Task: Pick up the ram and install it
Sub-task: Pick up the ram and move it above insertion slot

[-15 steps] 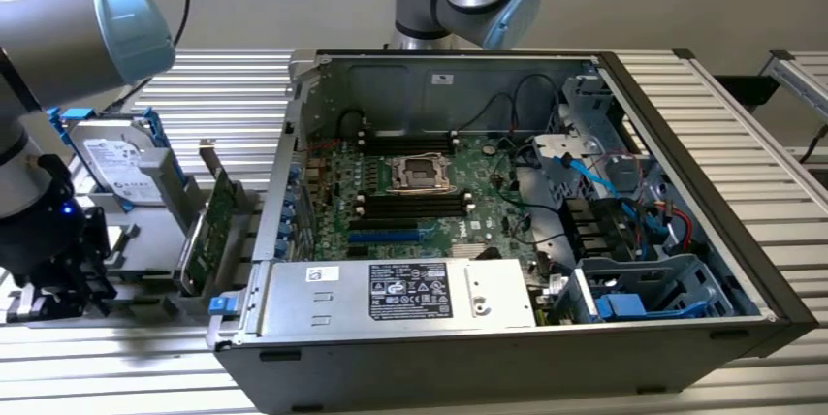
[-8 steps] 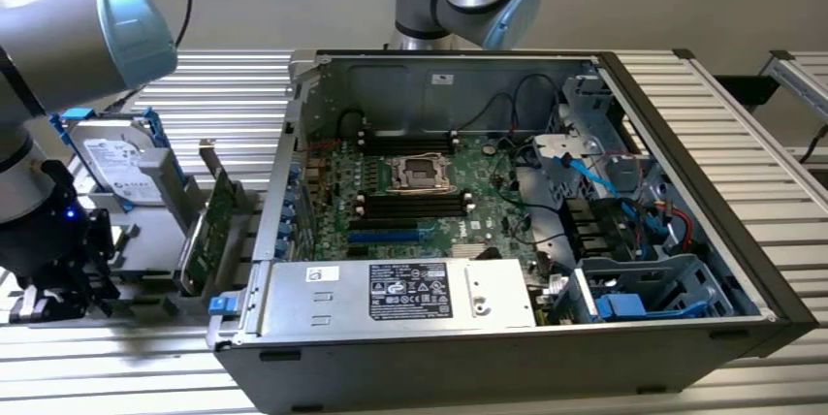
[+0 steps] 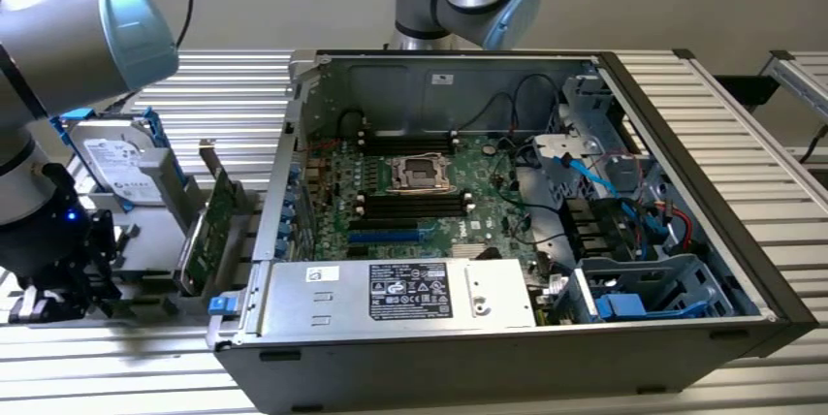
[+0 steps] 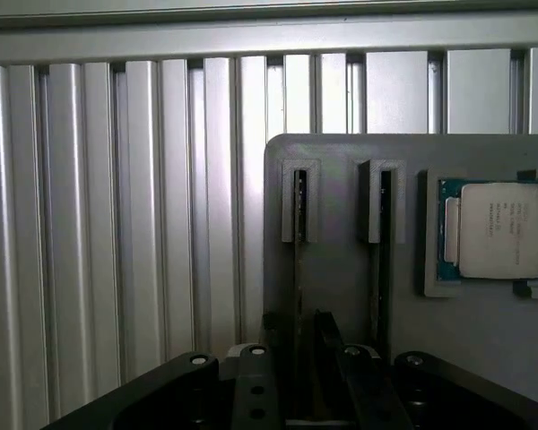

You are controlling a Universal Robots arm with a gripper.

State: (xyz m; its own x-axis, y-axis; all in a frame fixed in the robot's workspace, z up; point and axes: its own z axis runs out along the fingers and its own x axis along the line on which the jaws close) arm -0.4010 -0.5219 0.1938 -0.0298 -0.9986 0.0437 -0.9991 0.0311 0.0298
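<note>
Green mobo (image 3: 334, 204) w/ blue slots (image 3: 386, 237), silver-grey ribbed table (image 4: 117, 224) (CPU (image 4: 490, 230) lid silver).

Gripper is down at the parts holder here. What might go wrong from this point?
1. The ram stands edge-on in a narrow slot of the grey holder; if the gripper is slightly off, it may hit the slot wall.
2. The processor lies close beside those slots, so a sideways move might knock it.
3. In the case, the memory slots sit tight beside the CPU socket; a tilted stick may not seat.
</note>
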